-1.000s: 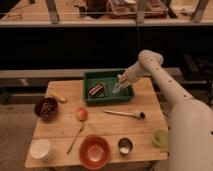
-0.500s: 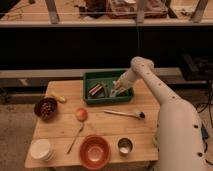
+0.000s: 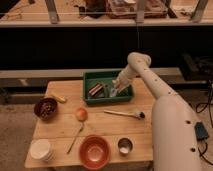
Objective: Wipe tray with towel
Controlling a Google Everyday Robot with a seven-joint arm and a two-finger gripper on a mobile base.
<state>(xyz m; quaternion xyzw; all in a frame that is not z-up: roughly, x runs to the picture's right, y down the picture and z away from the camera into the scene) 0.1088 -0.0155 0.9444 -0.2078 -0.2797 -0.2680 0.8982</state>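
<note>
Camera view: we note the tray [image 3: 107, 101] at the back centre of the table [image 3: 60, 127]. The pincer [image 3: 115, 90] reaches down into the tray's right half, clenched on the towel [image 3: 113, 94]. The towel shows as a pale patch directly at its tips, low in the tray. A dark object [image 3: 96, 90] lies apart in the tray's left half.

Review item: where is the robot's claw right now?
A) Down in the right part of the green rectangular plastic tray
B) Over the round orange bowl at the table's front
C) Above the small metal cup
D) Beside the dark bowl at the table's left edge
A: the claw reaches down into the right part of the green rectangular plastic tray, shut on the small pale blue-grey cloth towel at its tip.
</note>
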